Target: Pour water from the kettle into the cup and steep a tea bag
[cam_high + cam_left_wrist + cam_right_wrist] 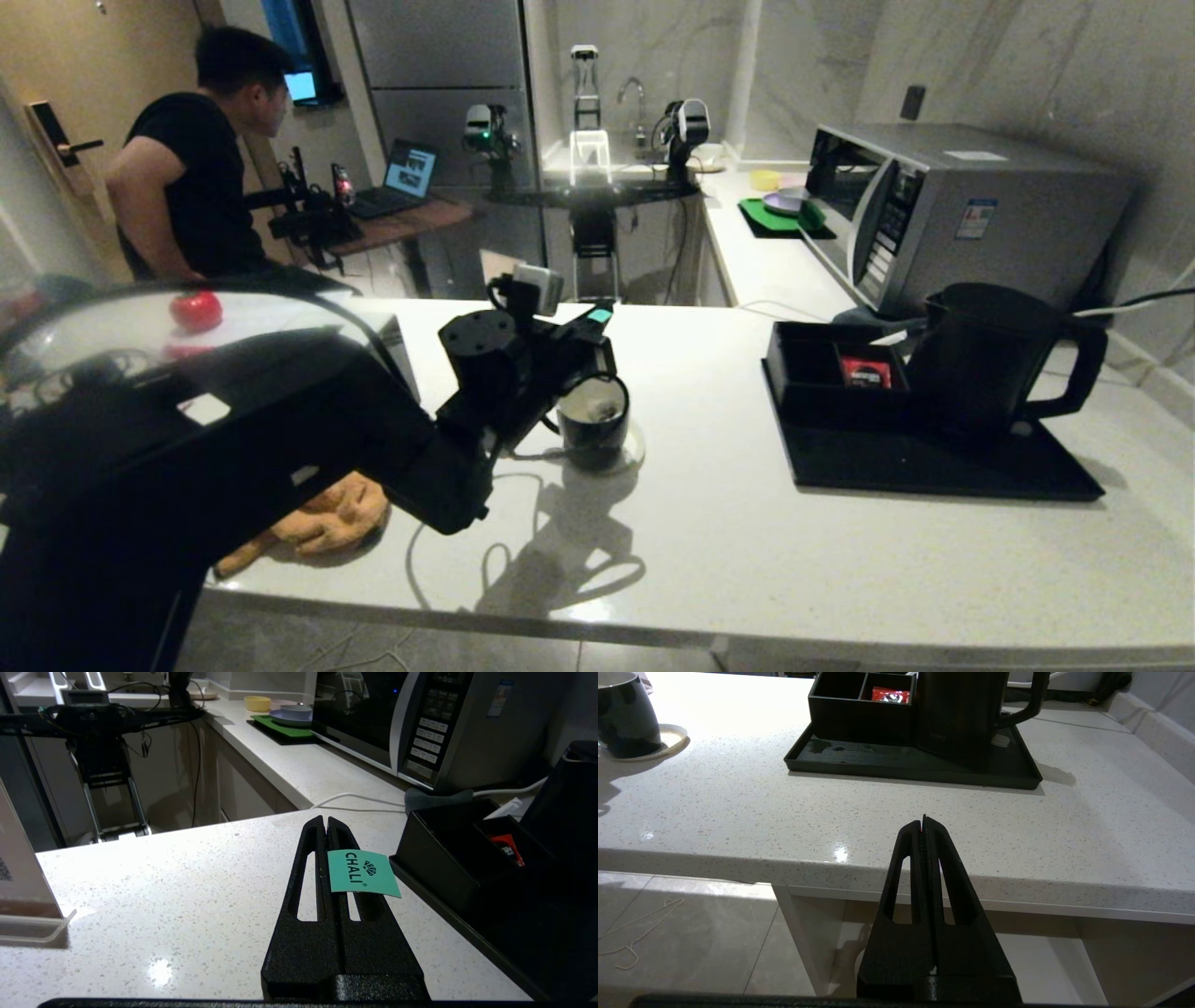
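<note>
Teal tag of the tea bag sits clamped between your left gripper fingers, held just above the cup, which stands on a pale coaster on the white counter. Dip gently, straight up and down, so the string stays clear of the rim. The kettle rests on its black tray, well apart. Your right gripper idles off the counter edge, fingers together.

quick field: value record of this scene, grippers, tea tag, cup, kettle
left gripper: shut on the tea tag, above the cup
tea tag: green paper label pinched between the fingers
cup: upright on a pale coaster, something pale inside
kettle: upright on the black tray, handle toward the wall
right gripper: shut on nothing, off the counter's front edge
</note>
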Tool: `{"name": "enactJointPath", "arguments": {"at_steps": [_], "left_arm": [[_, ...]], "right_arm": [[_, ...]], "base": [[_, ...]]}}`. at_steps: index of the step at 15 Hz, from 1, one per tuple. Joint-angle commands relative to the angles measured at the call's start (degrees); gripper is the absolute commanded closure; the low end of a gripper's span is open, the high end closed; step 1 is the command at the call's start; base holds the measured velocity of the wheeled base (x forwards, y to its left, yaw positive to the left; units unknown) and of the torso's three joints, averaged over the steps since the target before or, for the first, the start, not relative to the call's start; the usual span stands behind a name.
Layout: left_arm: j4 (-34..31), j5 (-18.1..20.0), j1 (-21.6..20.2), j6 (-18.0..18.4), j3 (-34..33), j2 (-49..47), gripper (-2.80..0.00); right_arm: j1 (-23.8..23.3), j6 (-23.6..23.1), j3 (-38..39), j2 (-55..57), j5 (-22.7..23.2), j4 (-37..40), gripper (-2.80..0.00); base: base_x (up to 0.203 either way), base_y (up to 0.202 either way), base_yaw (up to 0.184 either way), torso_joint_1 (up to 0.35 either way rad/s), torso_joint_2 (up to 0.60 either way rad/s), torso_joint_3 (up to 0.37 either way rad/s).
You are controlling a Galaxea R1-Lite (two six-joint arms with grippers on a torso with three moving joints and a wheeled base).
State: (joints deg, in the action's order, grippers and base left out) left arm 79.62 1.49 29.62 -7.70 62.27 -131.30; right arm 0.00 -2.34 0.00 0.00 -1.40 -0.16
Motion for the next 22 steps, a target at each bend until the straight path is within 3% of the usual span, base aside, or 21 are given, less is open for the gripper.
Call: {"name": "enactJointPath", "arguments": {"at_steps": [1,3,13,22], "left_arm": [[0.4,0.0,0.0,0.0,0.0,0.7,0.00],[0.4,0.1,-0.1,1.4,0.1,1.5,0.00],[-0.3,0.2,-0.2,1.5,0.3,7.3,0.00],[0.0,0.1,-0.7,1.5,-0.4,4.9,0.00]], "right_arm": [[0.0,-0.1,0.0,0.0,0.0,0.0,0.00],[0.0,0.0,0.0,0.0,0.0,0.0,0.00],[0.0,-0.2,0.0,0.0,-0.1,0.0,0.00],[0.0,-0.3,0.0,0.0,-0.1,0.0,0.00]], "base": [[0.000,0.000,0.000,0.000,0.00,0.000],[0.000,0.000,0.000,0.000,0.00,0.000],[0.000,0.000,0.000,0.000,0.00,0.000],[0.000,0.000,0.000,0.000,0.00,0.000]]}}
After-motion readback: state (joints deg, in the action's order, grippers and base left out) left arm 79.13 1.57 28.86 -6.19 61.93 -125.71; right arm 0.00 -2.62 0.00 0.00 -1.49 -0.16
